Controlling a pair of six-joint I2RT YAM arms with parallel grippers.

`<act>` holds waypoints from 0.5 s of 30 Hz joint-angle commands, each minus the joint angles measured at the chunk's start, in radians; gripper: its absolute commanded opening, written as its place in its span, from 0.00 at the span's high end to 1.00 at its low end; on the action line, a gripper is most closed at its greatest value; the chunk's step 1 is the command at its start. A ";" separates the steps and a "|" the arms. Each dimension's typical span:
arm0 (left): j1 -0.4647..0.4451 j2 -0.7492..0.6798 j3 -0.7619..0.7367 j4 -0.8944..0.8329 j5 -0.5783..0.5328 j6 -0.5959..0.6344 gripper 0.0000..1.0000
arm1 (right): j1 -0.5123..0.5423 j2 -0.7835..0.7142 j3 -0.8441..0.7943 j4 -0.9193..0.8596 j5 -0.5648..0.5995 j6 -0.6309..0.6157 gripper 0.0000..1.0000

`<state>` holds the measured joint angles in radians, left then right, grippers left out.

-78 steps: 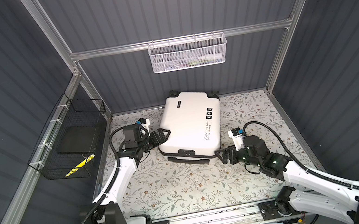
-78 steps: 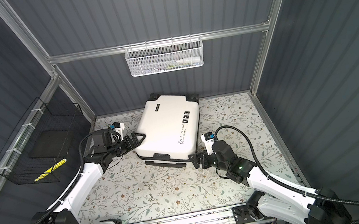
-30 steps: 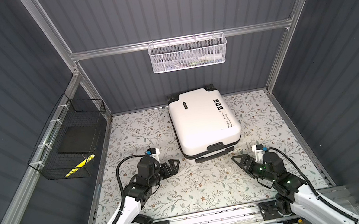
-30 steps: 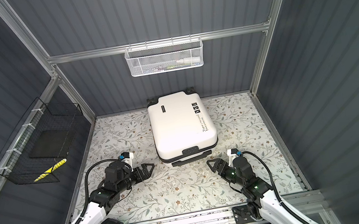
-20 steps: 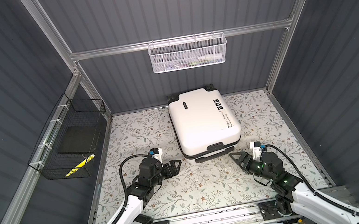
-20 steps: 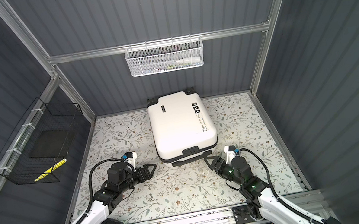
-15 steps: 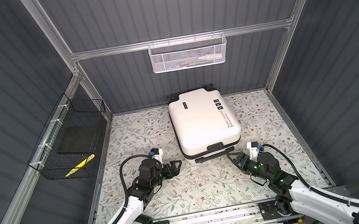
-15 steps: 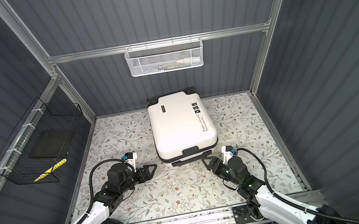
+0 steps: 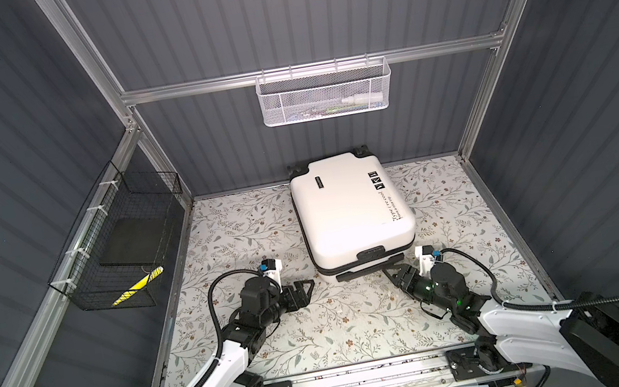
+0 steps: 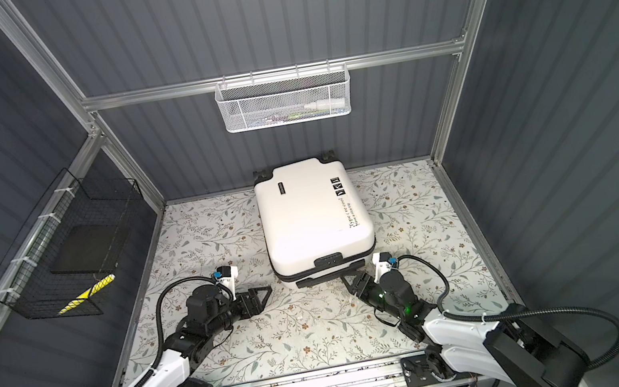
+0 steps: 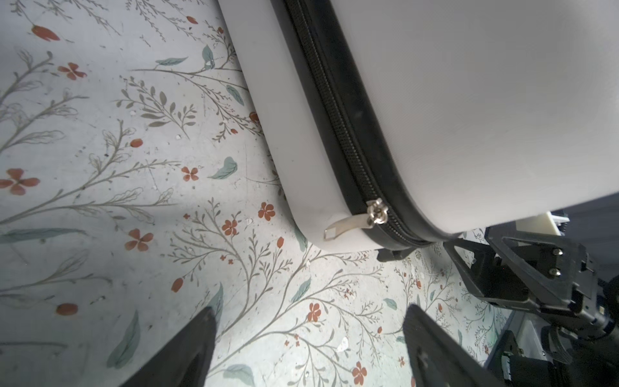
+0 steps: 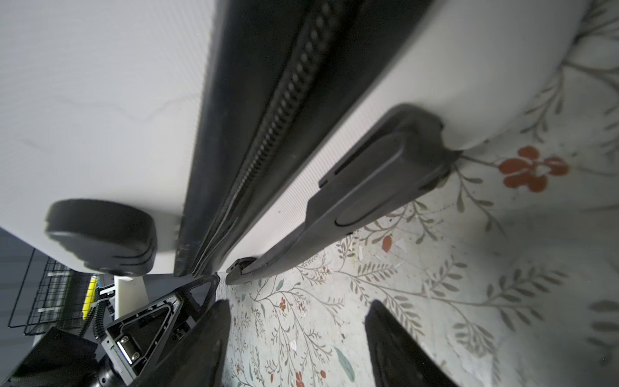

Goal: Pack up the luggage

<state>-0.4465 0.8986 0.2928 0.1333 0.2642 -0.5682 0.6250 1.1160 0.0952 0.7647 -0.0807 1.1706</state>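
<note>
The luggage [image 9: 349, 213] [image 10: 312, 219] is a white hard-shell suitcase lying flat and zipped shut on the floral mat, wheels toward the back wall. Its black handle [image 9: 370, 268] [image 12: 368, 181] faces the near end. My left gripper [image 9: 308, 287] [image 10: 266, 292] [image 11: 308, 311] is open just off the near left corner, and a silver zipper pull [image 11: 348, 224] hangs on that corner ahead of it. My right gripper [image 9: 389, 272] [image 10: 348, 279] [image 12: 298, 305] is open by the handle's right end. Neither holds anything.
A white mesh basket [image 9: 325, 93] with small items hangs on the back rail. A black wire basket [image 9: 119, 250] on the left wall holds a dark flat thing and a yellow-and-black item. Grey walls enclose the floral mat [image 9: 281, 346].
The suitcase, earlier lying slanted, now lies slightly slanted the other way. In the last second my right gripper has come up to the handle with narrower jaws. The left crept toward the corner.
</note>
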 commanded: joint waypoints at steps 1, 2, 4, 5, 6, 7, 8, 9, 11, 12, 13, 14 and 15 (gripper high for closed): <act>-0.003 -0.019 -0.018 0.026 0.022 0.024 0.13 | 0.005 0.045 0.026 0.084 0.021 -0.002 0.38; -0.003 -0.019 -0.022 0.029 0.023 0.026 0.14 | 0.007 0.058 0.027 0.097 0.021 -0.002 0.40; -0.003 -0.015 -0.023 0.029 0.026 0.033 0.16 | 0.007 0.081 0.029 0.118 0.020 -0.002 0.42; -0.002 -0.011 -0.023 0.032 0.029 0.036 0.17 | 0.008 0.092 0.031 0.128 0.018 -0.002 0.42; -0.003 -0.006 -0.025 0.037 0.034 0.037 0.19 | 0.008 0.106 0.032 0.139 0.017 -0.002 0.44; -0.003 -0.002 -0.027 0.043 0.036 0.037 0.19 | 0.008 0.117 0.032 0.148 0.015 -0.002 0.45; -0.003 0.002 -0.029 0.052 0.038 0.037 0.20 | 0.008 0.129 0.032 0.161 0.015 -0.002 0.45; -0.003 0.006 -0.032 0.060 0.042 0.037 0.20 | 0.008 0.141 0.031 0.174 0.015 -0.002 0.46; -0.003 0.015 -0.035 0.075 0.046 0.038 0.22 | 0.008 0.163 0.033 0.195 0.012 -0.002 0.46; -0.003 0.021 -0.038 0.078 0.046 0.039 0.22 | 0.008 0.176 0.036 0.203 0.012 -0.002 0.46; -0.003 0.026 -0.038 0.080 0.046 0.041 0.22 | 0.008 0.185 0.040 0.207 0.009 -0.002 0.47; -0.004 0.033 -0.038 0.080 0.047 0.046 0.22 | 0.007 0.198 0.044 0.213 0.005 -0.003 0.48; -0.003 0.041 -0.040 0.083 0.050 0.050 0.22 | 0.008 0.212 0.047 0.224 0.001 -0.002 0.49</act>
<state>-0.4465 0.9245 0.2703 0.1844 0.2913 -0.5491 0.6292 1.3045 0.1184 0.9302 -0.0792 1.1706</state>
